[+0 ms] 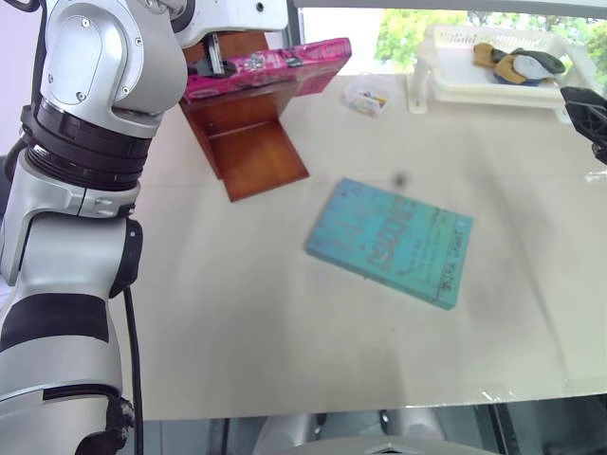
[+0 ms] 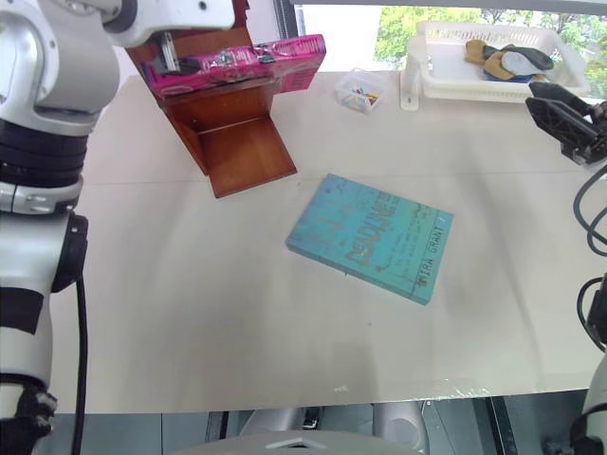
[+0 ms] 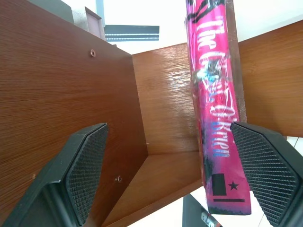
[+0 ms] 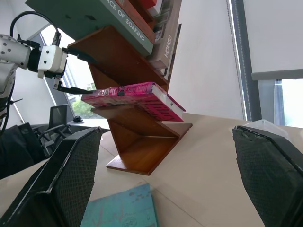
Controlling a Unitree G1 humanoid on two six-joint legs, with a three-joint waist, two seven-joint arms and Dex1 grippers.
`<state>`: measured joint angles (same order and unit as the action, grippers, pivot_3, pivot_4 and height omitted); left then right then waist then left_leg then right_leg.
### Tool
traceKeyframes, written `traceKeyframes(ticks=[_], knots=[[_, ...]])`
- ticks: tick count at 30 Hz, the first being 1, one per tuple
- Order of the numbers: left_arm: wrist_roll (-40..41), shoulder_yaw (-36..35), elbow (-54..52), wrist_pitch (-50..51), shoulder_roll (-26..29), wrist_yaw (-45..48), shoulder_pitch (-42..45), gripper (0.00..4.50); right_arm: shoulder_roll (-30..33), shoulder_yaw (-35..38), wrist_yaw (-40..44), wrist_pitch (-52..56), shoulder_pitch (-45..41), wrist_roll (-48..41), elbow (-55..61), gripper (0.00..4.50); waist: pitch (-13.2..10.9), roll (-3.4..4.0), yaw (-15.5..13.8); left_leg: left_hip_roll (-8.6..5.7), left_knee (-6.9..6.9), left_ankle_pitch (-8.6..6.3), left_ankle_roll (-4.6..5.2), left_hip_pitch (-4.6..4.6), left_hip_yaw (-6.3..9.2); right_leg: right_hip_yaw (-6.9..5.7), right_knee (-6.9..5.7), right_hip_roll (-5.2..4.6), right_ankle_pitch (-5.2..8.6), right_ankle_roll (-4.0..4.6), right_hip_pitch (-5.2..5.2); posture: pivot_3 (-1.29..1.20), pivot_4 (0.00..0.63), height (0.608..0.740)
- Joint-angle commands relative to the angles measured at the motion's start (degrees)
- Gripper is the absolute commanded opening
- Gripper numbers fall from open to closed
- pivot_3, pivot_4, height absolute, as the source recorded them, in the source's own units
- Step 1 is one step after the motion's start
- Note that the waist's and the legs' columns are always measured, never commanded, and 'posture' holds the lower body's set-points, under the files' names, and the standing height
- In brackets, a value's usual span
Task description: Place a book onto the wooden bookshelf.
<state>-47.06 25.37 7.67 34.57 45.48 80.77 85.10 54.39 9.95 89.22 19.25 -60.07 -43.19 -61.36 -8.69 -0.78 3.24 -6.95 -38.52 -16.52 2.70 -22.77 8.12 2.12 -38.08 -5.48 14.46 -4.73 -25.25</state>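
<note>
Pink book on shelf, left end effector open around it.

The book [image 4: 135, 100] lay flat on a slanted board of the wooden bookshelf [image 2: 237, 142], long axis running out past the shelf's front edge. The left end effector [image 3: 175, 175] straddled the book's near end, fingers [image 3: 87, 170] spread wide; the book sat close by one pad, apparently not gripped. Left arm was far nearer; pull straight back along the book's length looked safest. The right end effector [image 4: 170, 179] was wide open, well away from the shelf. Teal book [image 2: 372, 237] lay on the worktop [image 2: 190, 322] in front of the shelf.
</note>
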Motion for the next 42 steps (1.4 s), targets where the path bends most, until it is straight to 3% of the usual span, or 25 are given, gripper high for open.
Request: traceKeyframes(ticks=[1, 8, 12, 19, 24, 30, 35, 39, 42], knots=[[0.8, -2.2, -2.6, -0.8, 2.2, 1.8, -0.1, 4.47, 1.9, 0.7, 3.3, -1.4, -2.5, -0.3, 0.0, 4.5, 0.0, 0.01, 0.0, 0.0, 0.0, 0.0, 0.0, 0.0, 0.0, 0.0, 0.0, 0.0, 0.0, 0.0, 0.0, 0.0, 0.15, 0.74], [6.1, -6.3, -7.5, -1.5, 7.1, 6.8, -3.0, 4.47, 1.9, 0.7, 3.3, -1.7, -3.6, 0.6, -1.4, 4.5, 0.0, 0.07, 0.2, 0.0, -0.04, 0.0, 0.0, -0.03, 0.01, -0.01, 0.01, -0.16, 0.0, 0.0, 0.0, 0.0, 0.15, 0.74], [16.0, -11.8, -14.1, 1.9, 10.2, 11.2, -5.1, 4.47, 2.0, 1.0, 3.3, -1.9, -4.7, 1.5, -2.6, 4.5, 0.0, 0.08, 0.2, 0.0, -0.03, 0.0, 0.0, -0.02, 0.06, -0.09, 0.0, -0.19, 0.0, 0.0, 0.0, 0.0, 0.15, 0.74], [32.2, -21.6, -22.4, 10.4, 23.4, 11.7, -10.1, 4.47, 1.3, 0.7, 3.3, -2.1, -6.5, 3.2, -3.9, 4.5, 0.0, 0.1, 0.7, 0.0, 0.01, 0.0, 0.0, -0.01, 0.08, -0.25, 0.01, -0.27, 0.0, 0.01, 0.01, 0.0, 0.15, 0.74], [46.4, -33.7, -29.1, 18.8, 26.0, 11.7, -17.8, 4.47, 1.0, 0.8, 3.3, -1.9, -7.0, 3.6, -4.2, 4.5, 0.1, 0.18, 0.3, 0.0, -0.13, 0.0, 0.0, 0.03, 0.11, -0.5, 0.01, -0.31, -0.01, 0.02, 0.11, 0.0, 0.15, 0.74], [60.0, -51.2, -40.5, 34.1, 20.1, 5.0, -24.4, 4.47, 0.9, 1.6, 3.3, -1.5, -5.1, 2.6, -3.2, 4.5, 0.0, 0.15, -0.1, 0.0, -0.34, -0.01, 0.0, 0.01, 0.22, -0.72, 0.07, -0.3, -0.02, 0.04, 0.28, 0.0, 0.15, 0.74], [64.1, -71.0, -50.6, 47.7, 14.5, 0.6, -37.1, 4.47, 2.4, 3.0, 3.3, -1.3, -1.9, 0.8, -1.6, 4.5, 0.1, 0.23, -0.1, 0.03, -0.36, -0.01, -0.01, 0.12, 0.27, -0.78, 0.04, -0.38, -0.03, 0.07, 0.38, 0.0, 0.15, 0.74], [68.1, -86.8, -55.0, 55.0, 2.5, -2.4, -44.3, 4.47, 4.1, 4.3, 3.3, -0.5, 0.8, -0.5, 0.0, 4.5, 0.1, 0.23, -0.3, 0.05, -0.55, -0.01, -0.01, 0.11, 0.27, -0.85, 0.09, -0.4, -0.04, 0.09, 0.49, 0.0, 0.15, 0.74], [68.7, -91.1, -55.8, 54.8, -7.5, -7.5, -51.0, 4.47, 5.0, 4.7, 3.3, -0.5, 2.1, -0.9, 0.5, 4.5, 0.2, 0.38, -0.9, 0.07, -0.59, -0.01, -0.02, 0.39, 0.27, -0.95, 0.13, -0.41, -0.09, 0.14, 0.83, 0.0, 0.15, 0.74]])
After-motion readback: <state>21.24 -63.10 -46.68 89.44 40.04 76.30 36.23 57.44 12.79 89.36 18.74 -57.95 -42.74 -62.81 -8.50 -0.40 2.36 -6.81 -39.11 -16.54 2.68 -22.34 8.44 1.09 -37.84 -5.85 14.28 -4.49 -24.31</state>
